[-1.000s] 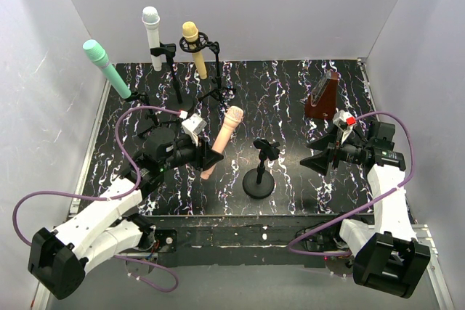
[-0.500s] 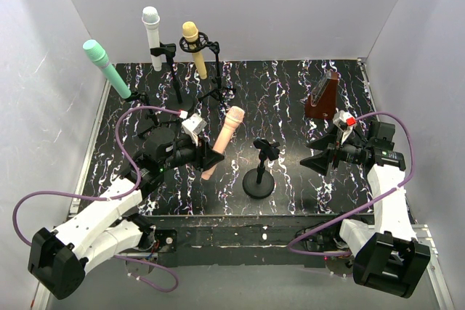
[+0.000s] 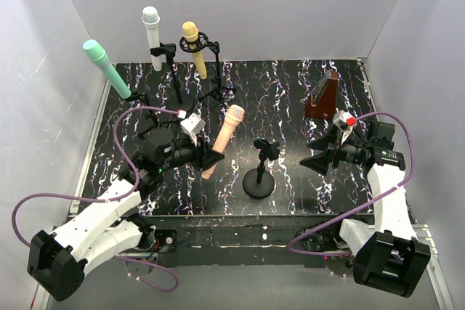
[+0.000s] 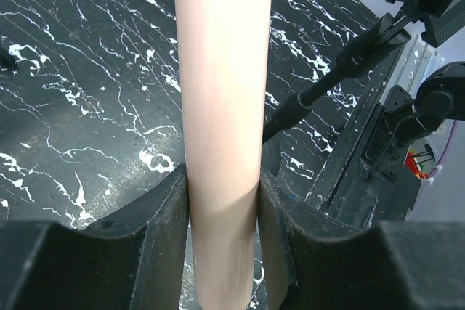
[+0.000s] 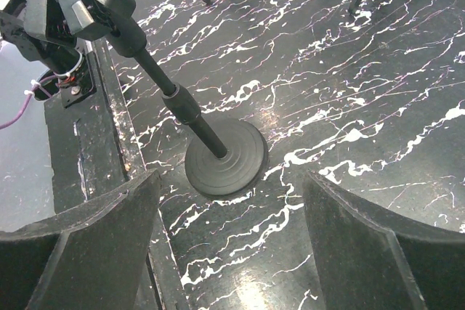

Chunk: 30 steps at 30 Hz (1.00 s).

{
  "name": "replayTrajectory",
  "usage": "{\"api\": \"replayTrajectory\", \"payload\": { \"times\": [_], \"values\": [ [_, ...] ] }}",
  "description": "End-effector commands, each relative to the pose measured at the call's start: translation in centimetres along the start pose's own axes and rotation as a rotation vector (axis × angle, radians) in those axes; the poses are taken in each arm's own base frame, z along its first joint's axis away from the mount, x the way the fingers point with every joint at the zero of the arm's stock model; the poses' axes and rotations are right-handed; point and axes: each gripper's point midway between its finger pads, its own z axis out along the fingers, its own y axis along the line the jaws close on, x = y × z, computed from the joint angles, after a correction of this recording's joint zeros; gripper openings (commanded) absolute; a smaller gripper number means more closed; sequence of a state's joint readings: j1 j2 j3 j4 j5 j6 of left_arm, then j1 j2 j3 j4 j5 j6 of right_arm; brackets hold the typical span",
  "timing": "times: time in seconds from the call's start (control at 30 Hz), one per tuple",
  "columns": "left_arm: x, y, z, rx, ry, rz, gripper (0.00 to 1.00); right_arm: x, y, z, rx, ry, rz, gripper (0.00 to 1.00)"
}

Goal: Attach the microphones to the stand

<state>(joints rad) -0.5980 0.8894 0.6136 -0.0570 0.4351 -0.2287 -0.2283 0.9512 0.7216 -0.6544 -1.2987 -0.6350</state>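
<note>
White walls close in a black, white-veined table (image 3: pixel 290 92). At far left the mint green microphone (image 3: pixel 106 67) leans on a stand, then the white microphone (image 3: pixel 152 34) and the yellow microphone (image 3: pixel 194 50) stand upright on theirs; how the clips grip them is too small to tell. Nearer, the left gripper (image 3: pixel 210 156) is clamped on the lower body of the peach-pink microphone (image 3: pixel 227 134), which is tilted and held off the table. The left wrist view cuts off its head, and its bottom end runs out of frame between the fingers (image 4: pixel 163 230). Just right of it is the short stand (image 3: pixel 259 173), its clip bare. The brown metronome (image 3: pixel 322 96) sits far right. The right gripper (image 3: pixel 317 161) hovers with its jaws wide apart, holding nothing, facing the stand's base.
</note>
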Motion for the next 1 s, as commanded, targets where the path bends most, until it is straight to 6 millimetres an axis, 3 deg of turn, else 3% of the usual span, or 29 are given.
{"api": "replayTrajectory", "payload": {
  "times": [0.0, 0.4, 0.57, 0.97],
  "values": [
    [-1.5, -1.0, -0.4, 0.04, -0.059, 0.031, 0.0, 0.1, 0.4, 0.1, -0.026, -0.02, 0.001, 0.85],
    [-1.5, -1.4, -0.3, 0.065, -0.054, 0.031, 0.0, 0.1, 0.5, 0.1, -0.032, -0.023, 0.0, 0.85],
    [-3.0, -2.2, -0.2, 0.102, -0.113, 0.061, 0.0, 0.2, 0.4, 0.1, -0.041, -0.016, 0.008, 0.85],
    [-4.2, -3.4, -0.1, 0.171, -0.13, 0.111, 0.0, -2.6, 1.8, -0.4, -0.155, 0.006, -0.035, 0.9]
  ]
}}
